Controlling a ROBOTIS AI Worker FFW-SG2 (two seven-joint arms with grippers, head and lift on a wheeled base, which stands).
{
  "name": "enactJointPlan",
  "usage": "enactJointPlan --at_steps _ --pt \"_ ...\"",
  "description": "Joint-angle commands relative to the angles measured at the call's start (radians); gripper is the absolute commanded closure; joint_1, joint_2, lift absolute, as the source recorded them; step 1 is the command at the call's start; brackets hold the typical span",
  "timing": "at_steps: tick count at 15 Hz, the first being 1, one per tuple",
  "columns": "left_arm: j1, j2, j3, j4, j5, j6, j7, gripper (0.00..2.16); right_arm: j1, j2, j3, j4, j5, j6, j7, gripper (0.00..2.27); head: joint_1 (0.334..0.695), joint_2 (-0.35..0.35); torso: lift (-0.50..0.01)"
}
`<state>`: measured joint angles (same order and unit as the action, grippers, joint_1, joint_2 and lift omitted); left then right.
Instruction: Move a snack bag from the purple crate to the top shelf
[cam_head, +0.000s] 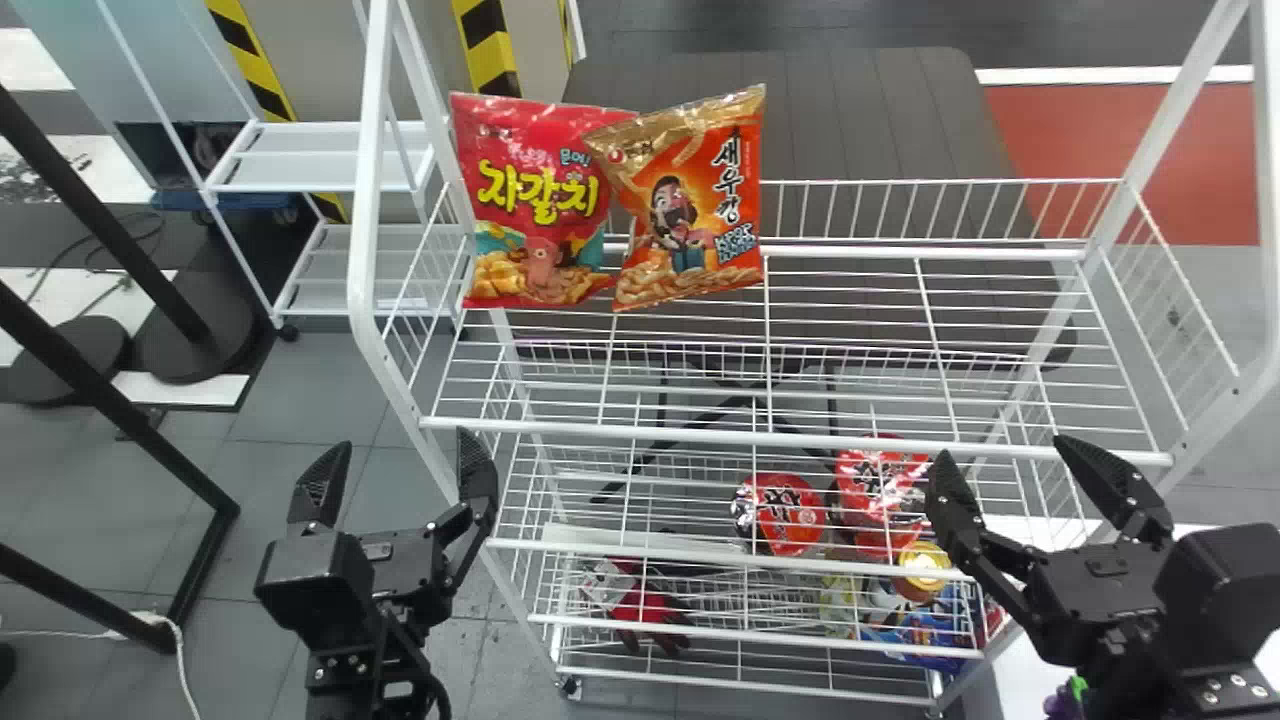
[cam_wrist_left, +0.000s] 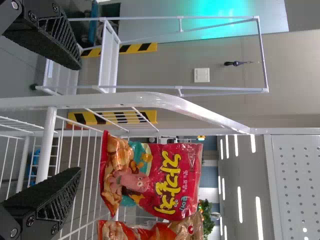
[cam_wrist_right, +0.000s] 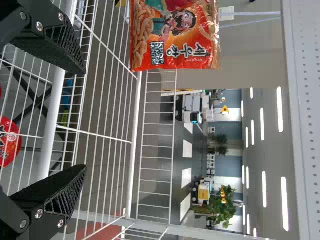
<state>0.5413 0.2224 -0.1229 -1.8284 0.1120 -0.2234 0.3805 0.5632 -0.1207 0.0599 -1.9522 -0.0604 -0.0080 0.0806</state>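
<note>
Two snack bags stand side by side at the left of the top shelf (cam_head: 800, 438): a red-pink bag (cam_head: 540, 200) and an orange bag (cam_head: 690, 200) partly overlapping it. My left gripper (cam_head: 400, 470) is open in front of the rack's left end, with nothing between its fingers. Open and empty too, my right gripper (cam_head: 1005, 465) is at the shelf's right front. In the left wrist view the red-pink bag (cam_wrist_left: 152, 175) is beyond the open left gripper (cam_wrist_left: 75, 120). The right wrist view has the orange bag (cam_wrist_right: 175, 35) beyond the right gripper (cam_wrist_right: 82, 120). A bit of purple (cam_head: 1062, 704) shows beneath the right arm.
Lower shelves hold red-lidded cups (cam_head: 785, 512), dark red gloves (cam_head: 650, 610) and blue packs (cam_head: 925, 635). White posts (cam_head: 368, 200) frame the rack at both ends. A white surface (cam_head: 1040, 640) lies at the lower right, and a black metal frame (cam_head: 120, 400) stands at left.
</note>
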Motion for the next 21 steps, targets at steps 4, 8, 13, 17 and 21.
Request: enactJointPlan --at_steps 4,8,13,17,21 --pt "-0.003 0.003 -0.004 0.0 0.0 -0.001 -0.002 0.09 0.0 0.009 0.015 0.003 0.001 0.001 -0.021 0.17 0.695 0.122 0.0" --pt "-0.001 0.003 -0.003 0.0 0.002 -0.001 -0.002 0.09 0.001 0.009 0.021 0.003 0.002 0.001 -0.024 0.17 0.695 0.126 0.0" --pt "0.0 0.003 -0.003 0.0 0.002 -0.004 0.0 0.09 0.004 0.009 0.023 0.003 0.002 0.001 -0.024 0.17 0.695 0.13 0.0" --pt "0.016 0.003 0.002 -0.015 0.002 -0.007 0.001 0.09 0.007 0.007 0.023 0.004 0.002 0.004 -0.024 0.17 0.695 0.132 0.0" --pt "0.04 0.003 0.011 -0.043 0.0 -0.007 0.001 0.09 0.01 0.006 0.031 0.001 0.002 0.001 -0.024 0.17 0.695 0.136 0.0"
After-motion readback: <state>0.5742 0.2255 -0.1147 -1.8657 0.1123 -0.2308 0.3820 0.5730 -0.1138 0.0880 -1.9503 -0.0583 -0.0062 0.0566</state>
